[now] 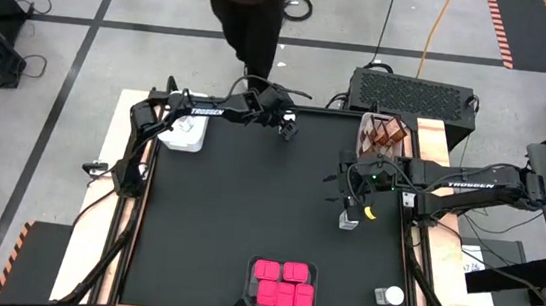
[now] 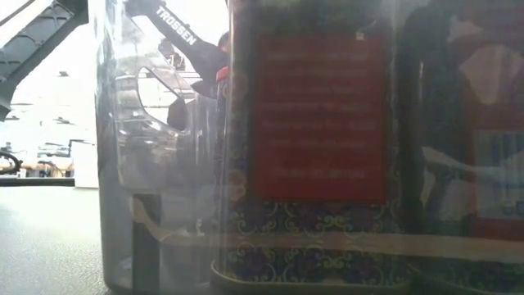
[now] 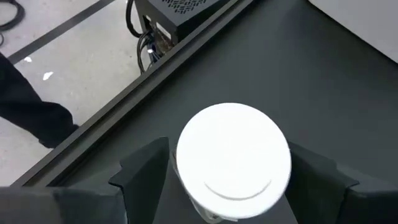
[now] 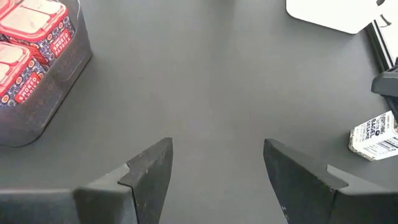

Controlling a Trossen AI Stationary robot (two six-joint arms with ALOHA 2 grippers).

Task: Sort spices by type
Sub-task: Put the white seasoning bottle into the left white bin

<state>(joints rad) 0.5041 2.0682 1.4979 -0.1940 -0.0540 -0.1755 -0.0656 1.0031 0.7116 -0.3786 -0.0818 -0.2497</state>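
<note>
Five pink boxes (image 1: 282,284), "TROSSEN" arms (image 1: 469,185)

A clear tray (image 2: 164,164) of pink boxes (image 2: 319,123) pressed against the low camera blocks nearly all the table behind it; the boxes' label print is too blurred to read, and a person (image 1: 251,15) beyond the table's far edge is cropped above the waist

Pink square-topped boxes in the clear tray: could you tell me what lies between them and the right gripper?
Only bare black tabletop separates boxes and right gripper, per the high view.
</note>
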